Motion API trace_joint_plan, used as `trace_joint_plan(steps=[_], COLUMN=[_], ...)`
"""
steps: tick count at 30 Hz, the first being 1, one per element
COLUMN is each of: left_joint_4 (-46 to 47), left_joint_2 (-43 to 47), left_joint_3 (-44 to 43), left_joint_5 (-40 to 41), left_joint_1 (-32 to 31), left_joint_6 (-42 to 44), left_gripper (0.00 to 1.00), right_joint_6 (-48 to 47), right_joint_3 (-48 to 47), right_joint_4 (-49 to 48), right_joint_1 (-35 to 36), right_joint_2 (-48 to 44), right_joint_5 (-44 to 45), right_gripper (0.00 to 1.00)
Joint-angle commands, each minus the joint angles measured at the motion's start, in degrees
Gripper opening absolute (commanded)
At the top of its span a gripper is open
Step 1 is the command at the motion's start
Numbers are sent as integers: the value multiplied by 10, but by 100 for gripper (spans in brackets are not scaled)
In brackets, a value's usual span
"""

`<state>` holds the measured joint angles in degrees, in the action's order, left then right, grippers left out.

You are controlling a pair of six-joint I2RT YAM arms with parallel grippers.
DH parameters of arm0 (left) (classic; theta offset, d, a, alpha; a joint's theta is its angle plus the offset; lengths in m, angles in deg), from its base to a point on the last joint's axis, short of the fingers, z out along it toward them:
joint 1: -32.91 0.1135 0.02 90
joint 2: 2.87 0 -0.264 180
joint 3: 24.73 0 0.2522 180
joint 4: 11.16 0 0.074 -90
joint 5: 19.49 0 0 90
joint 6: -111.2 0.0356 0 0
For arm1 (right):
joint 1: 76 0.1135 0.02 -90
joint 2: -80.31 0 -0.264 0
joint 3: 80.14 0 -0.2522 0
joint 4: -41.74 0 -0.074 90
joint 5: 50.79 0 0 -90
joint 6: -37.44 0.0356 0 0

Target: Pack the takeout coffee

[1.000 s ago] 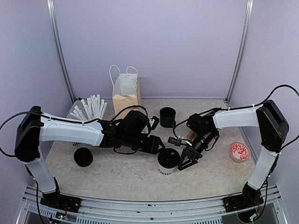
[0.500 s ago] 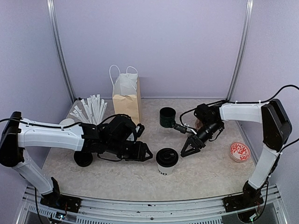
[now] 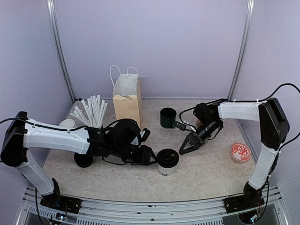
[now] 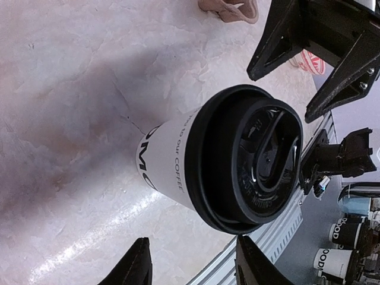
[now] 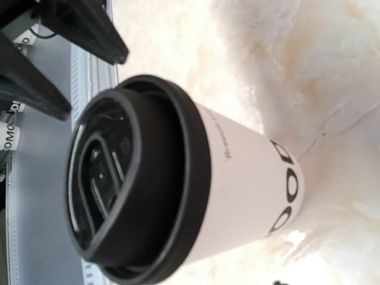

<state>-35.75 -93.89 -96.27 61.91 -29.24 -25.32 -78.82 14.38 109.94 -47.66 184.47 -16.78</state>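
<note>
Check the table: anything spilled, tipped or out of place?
Nothing spilled. The white paper cup with black plastic lid stands upright, lid seated. Only a round black lid-like piece lies loose beside the left arm.

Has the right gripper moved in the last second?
Yes. In the top view the right gripper has backed away from the takeout cup, toward the green mug at the back; the cup has not shifted.
</note>
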Motion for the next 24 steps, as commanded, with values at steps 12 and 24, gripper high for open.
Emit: trace_joint_plan(steps=[12, 24], left_joint_4=[33, -7], left_joint_2=[-46, -44], left_joint_3=[-24, -32], left_joint_5=[-34, -23], left_joint_1=[28, 36], left_joint_6=[26, 34], left_gripper=[47, 47], right_joint_6=[3, 9], right_joint_3=[-19, -22], right_joint_4=[15, 11], right_joint_1=[17, 19], right_joint_2=[29, 45], right_joint_5=[-16, -8], right_gripper=[54, 50])
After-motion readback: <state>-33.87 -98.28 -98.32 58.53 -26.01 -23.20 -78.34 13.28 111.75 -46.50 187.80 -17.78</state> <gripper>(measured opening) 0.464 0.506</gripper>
